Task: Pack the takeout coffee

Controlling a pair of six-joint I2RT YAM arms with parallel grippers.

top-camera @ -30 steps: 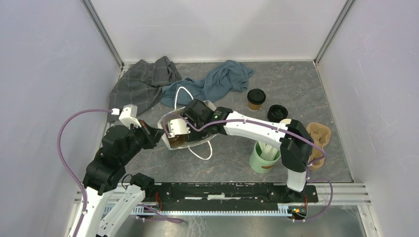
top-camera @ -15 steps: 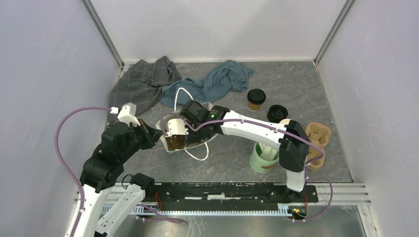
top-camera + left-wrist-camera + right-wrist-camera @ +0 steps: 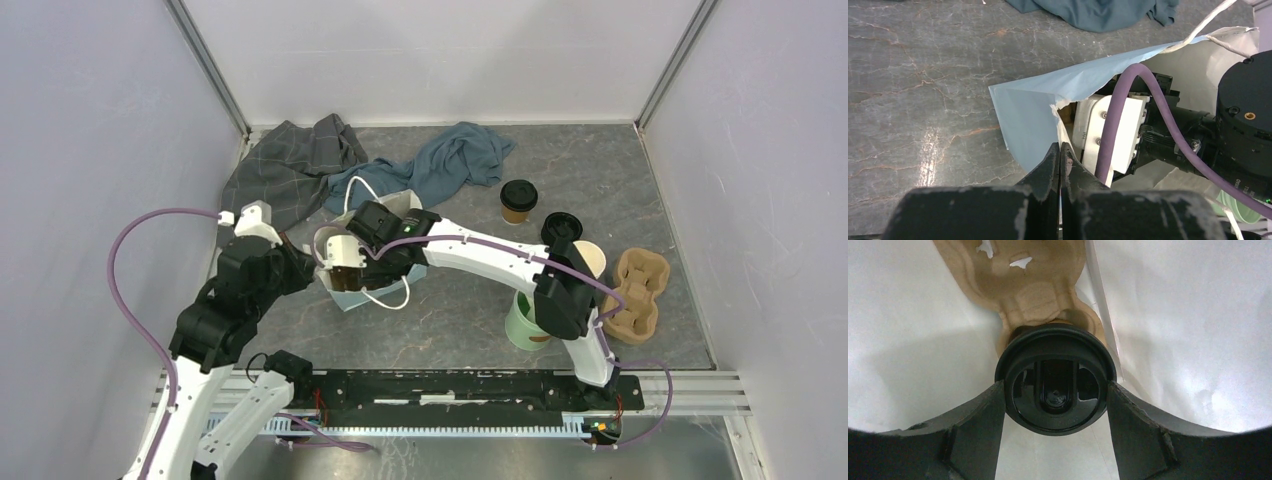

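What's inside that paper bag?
The right claw, shut on a black-lidded cup, beside a brown carrier tray. The cup's body and the bottom of the bag are hidden.

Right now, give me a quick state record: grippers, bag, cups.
left gripper: shut on paper bag rim
right gripper: inside bag, shut on lidded cup
pulp carrier: in bag, directly under that cup
second lidded cup: upright on table, outside bag
spare carrier: table, right edge
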